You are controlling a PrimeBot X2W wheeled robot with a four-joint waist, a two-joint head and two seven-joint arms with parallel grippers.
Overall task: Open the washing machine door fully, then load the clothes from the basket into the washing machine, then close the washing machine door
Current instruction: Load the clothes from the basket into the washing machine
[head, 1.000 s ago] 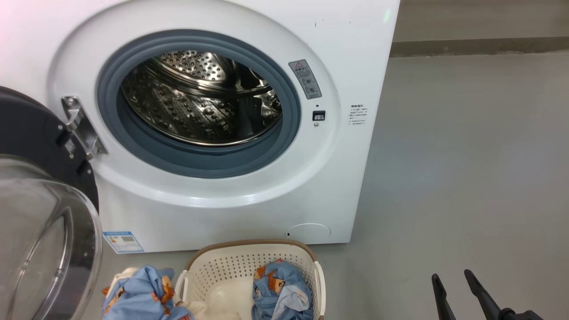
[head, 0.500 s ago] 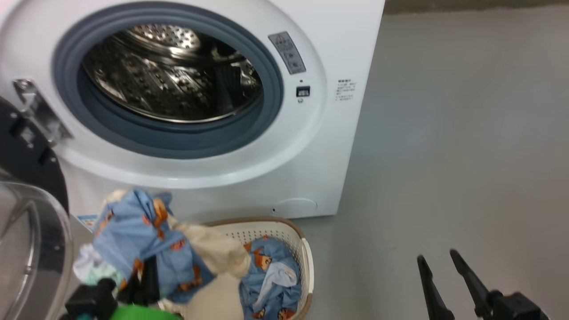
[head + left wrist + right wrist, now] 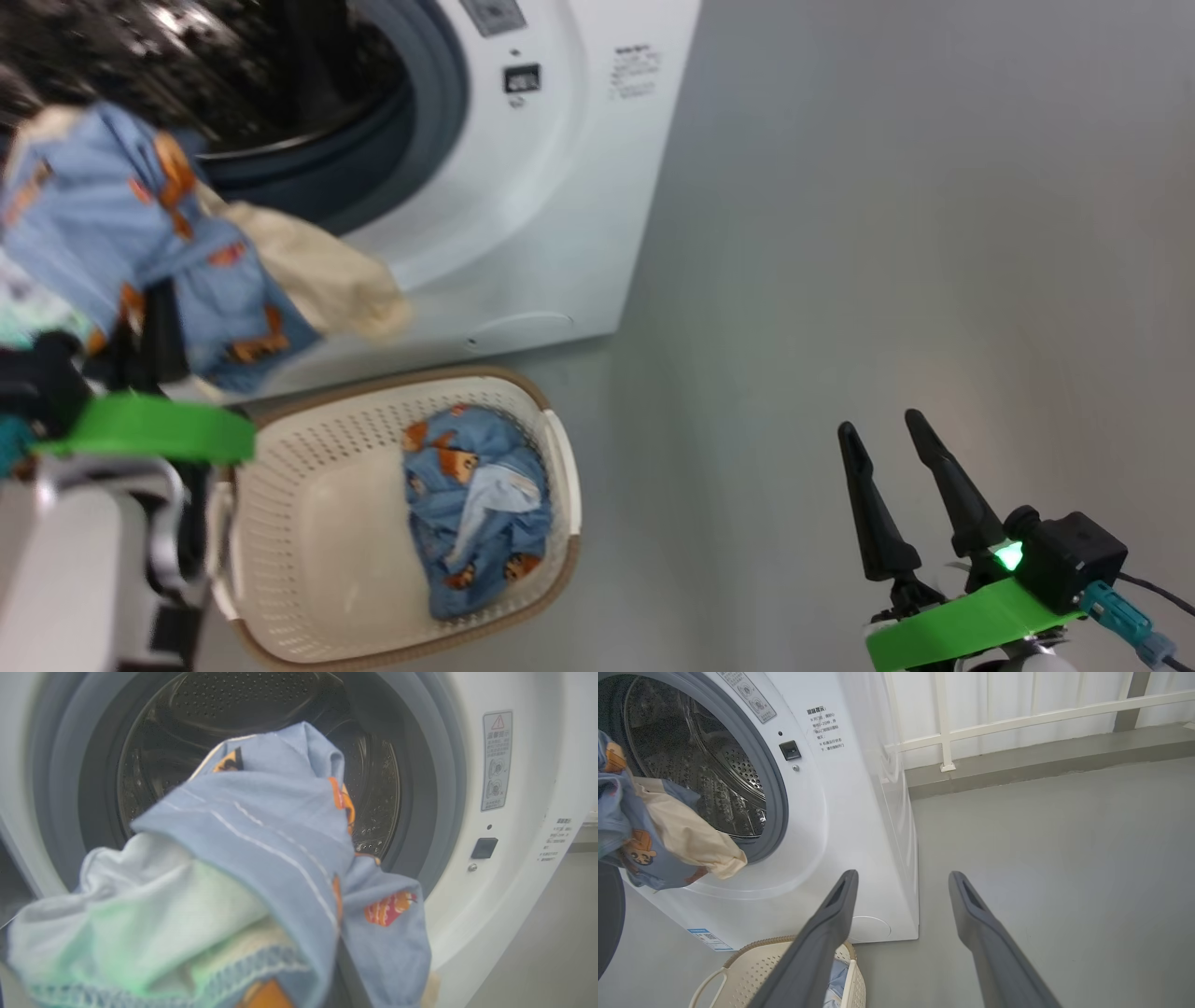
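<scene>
My left gripper (image 3: pixel 159 327) is shut on a bundle of clothes (image 3: pixel 140 224), light blue tiger-print fabric with a cream-white piece hanging from it. The bundle hangs in front of the lower edge of the washing machine (image 3: pixel 551 187) opening. In the left wrist view the clothes (image 3: pixel 261 830) cover the fingers and sit just before the steel drum (image 3: pixel 373 788). Another blue tiger-print piece (image 3: pixel 476 504) lies in the basket (image 3: pixel 308 523) on the floor below. My right gripper (image 3: pixel 878 429) stands open and empty over bare floor to the right. The dark edge of the washing machine door (image 3: pixel 607 914) shows swung open.
Grey floor (image 3: pixel 887 233) stretches to the right of the machine. A white railing (image 3: pixel 1017 718) with curtains behind it and a low kerb run along the far side. The basket (image 3: pixel 752 970) stands close to the machine's front.
The head camera has swung down and to the right. My left gripper has lifted the clothes bundle from beside the basket up to the drum opening, taking the cream piece with it. The right gripper stays open.
</scene>
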